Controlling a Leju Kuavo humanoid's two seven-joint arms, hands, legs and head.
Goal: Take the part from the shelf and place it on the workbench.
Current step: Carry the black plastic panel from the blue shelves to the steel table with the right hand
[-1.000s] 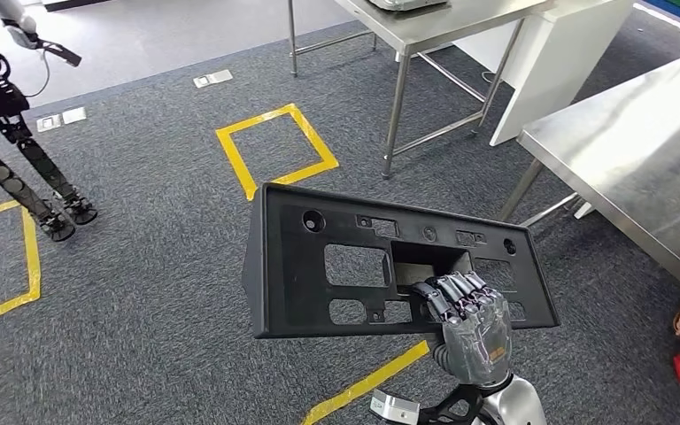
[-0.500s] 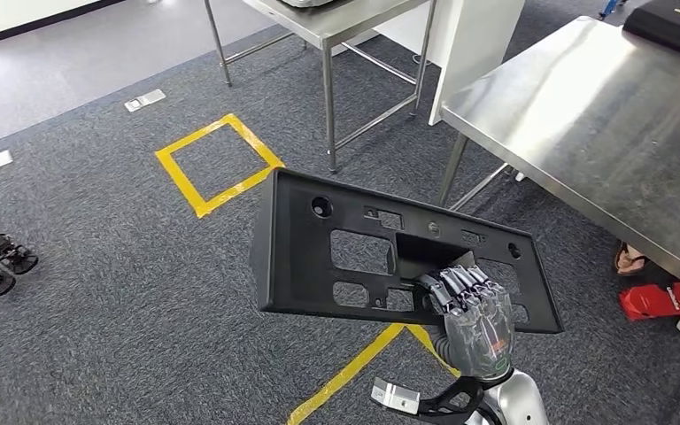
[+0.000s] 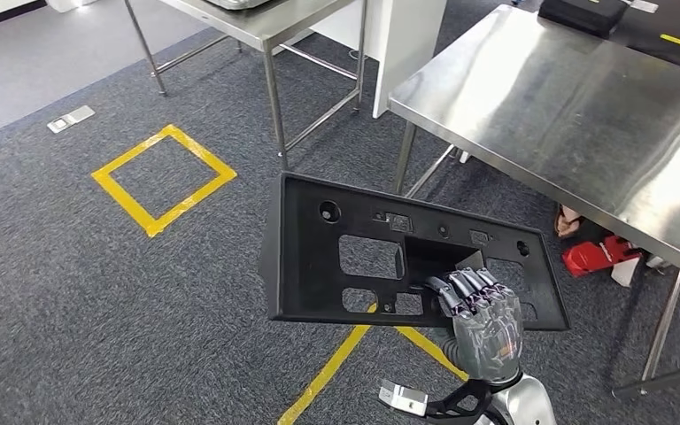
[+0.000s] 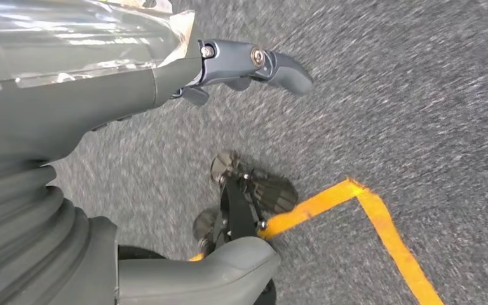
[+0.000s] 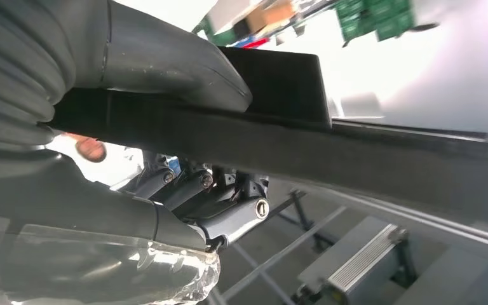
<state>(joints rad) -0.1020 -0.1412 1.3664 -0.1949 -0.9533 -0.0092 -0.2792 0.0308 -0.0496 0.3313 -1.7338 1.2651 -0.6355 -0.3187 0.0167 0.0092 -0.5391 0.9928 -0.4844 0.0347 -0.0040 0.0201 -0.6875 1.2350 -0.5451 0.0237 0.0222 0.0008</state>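
Grey carpet [image 3: 97, 292] with yellow tape lines [image 3: 164, 177] runs under me. My right hand [image 3: 485, 326] has its fingers hooked through an opening of the black part [image 3: 381, 257], thumb on the opposite face, carrying it out in front, short of the steel worktop [image 3: 584, 115] ahead to the right. My left hand [image 4: 254, 63] hangs over the floor, fingers apart, holding nothing. With a one-handed grip near the middle of one edge, I judge the long panel could swing or slip, or its far corner clip the worktop's edge or leg [image 3: 405, 158]. Another steel table [image 3: 257, 27] and a black case [image 3: 582, 12] lie beyond; red footwear [image 3: 598, 255] sits underneath.
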